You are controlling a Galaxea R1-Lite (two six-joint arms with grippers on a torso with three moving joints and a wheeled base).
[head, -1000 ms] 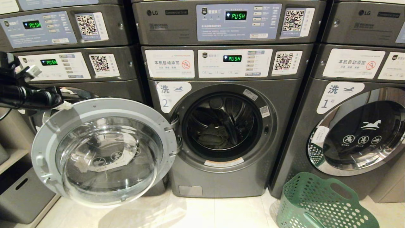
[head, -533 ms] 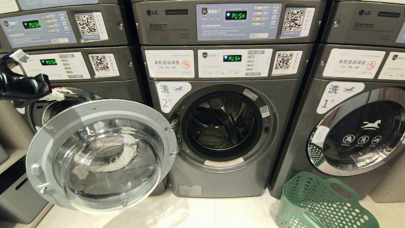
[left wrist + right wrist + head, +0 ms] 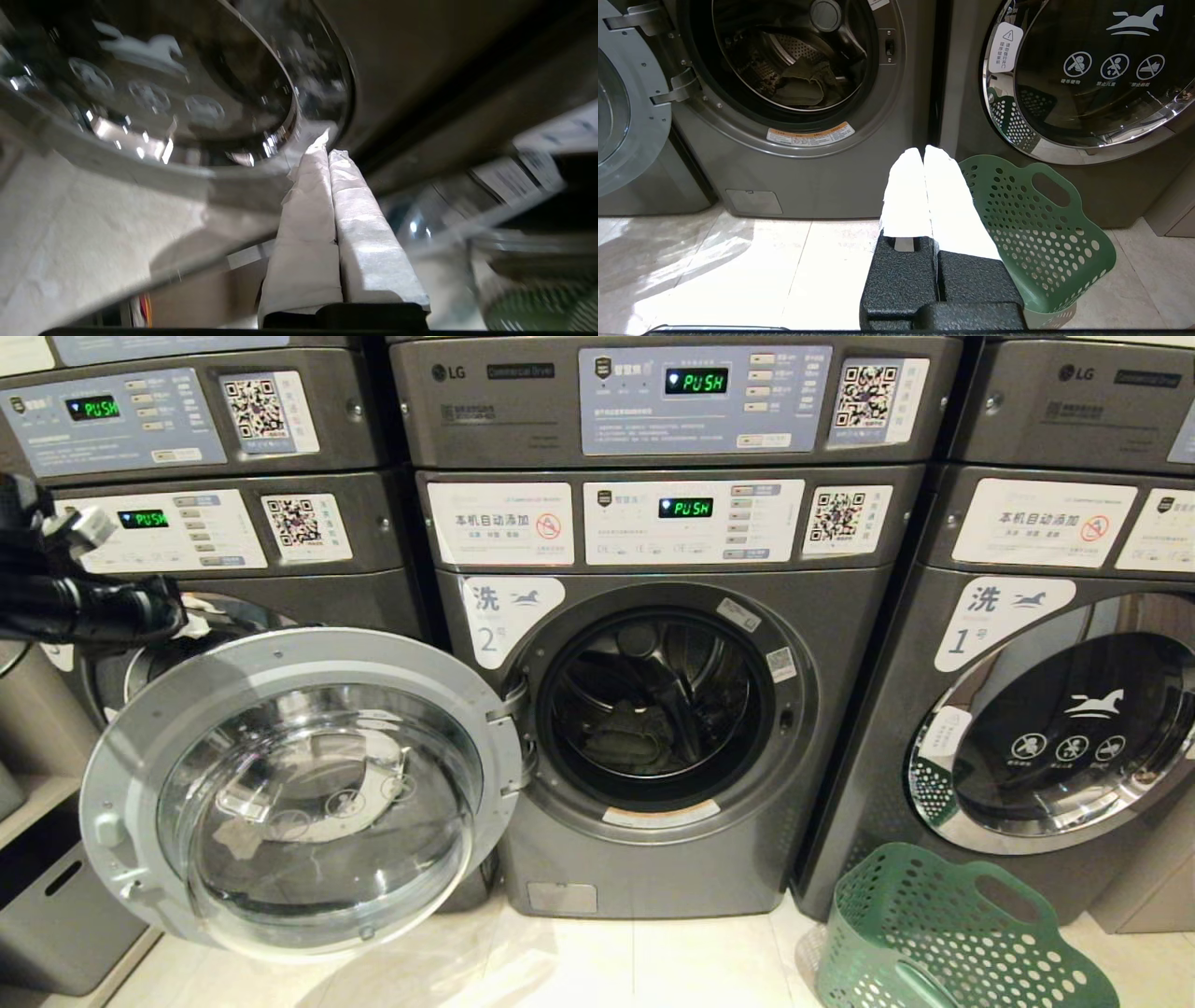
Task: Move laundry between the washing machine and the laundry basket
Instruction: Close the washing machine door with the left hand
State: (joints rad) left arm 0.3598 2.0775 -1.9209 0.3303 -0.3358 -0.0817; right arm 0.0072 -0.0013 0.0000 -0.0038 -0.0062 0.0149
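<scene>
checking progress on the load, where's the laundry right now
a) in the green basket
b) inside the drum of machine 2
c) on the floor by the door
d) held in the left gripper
b, the laundry lies in the drum of the washing machine marked 2, whose door is swung open; the laundry basket shows nothing inside.

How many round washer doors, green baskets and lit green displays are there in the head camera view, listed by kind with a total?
Round washer doors: 3, one open, two shut
Green laundry baskets: 1
Lit green displays: 4
Total: 8
</scene>
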